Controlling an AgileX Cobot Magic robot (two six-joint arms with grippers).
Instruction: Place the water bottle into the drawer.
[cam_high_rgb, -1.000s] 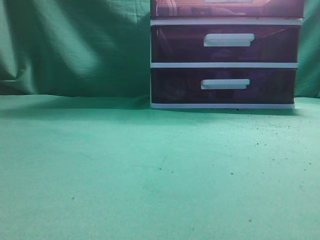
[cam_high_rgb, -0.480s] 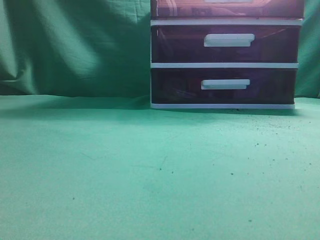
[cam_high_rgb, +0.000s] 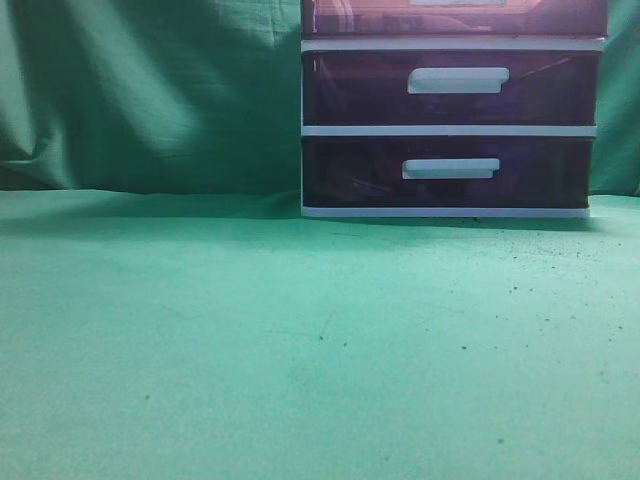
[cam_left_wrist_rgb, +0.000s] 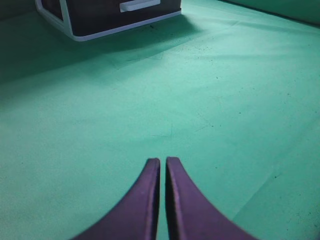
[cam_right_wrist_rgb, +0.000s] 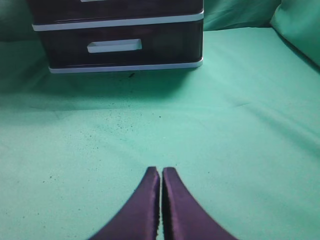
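Observation:
The white-framed drawer unit (cam_high_rgb: 450, 130) stands at the back right on the green cloth. Its top drawer (cam_high_rgb: 455, 17), reddish-brown, is cut off by the top edge of the exterior view and looks closed. The water bottle is not in view in any frame. My left gripper (cam_left_wrist_rgb: 163, 160) is shut and empty, low over bare cloth, far from the unit (cam_left_wrist_rgb: 107, 17). My right gripper (cam_right_wrist_rgb: 161, 170) is shut and empty over bare cloth in front of the unit (cam_right_wrist_rgb: 120, 47). Neither gripper shows in the exterior view.
Two dark purple drawers (cam_high_rgb: 450, 88) with white bar handles (cam_high_rgb: 457, 80) sit below the top one. Green cloth (cam_high_rgb: 300, 340) covers the table and hangs as a backdrop (cam_high_rgb: 150, 90). A fold of cloth rises at the right (cam_right_wrist_rgb: 300, 25).

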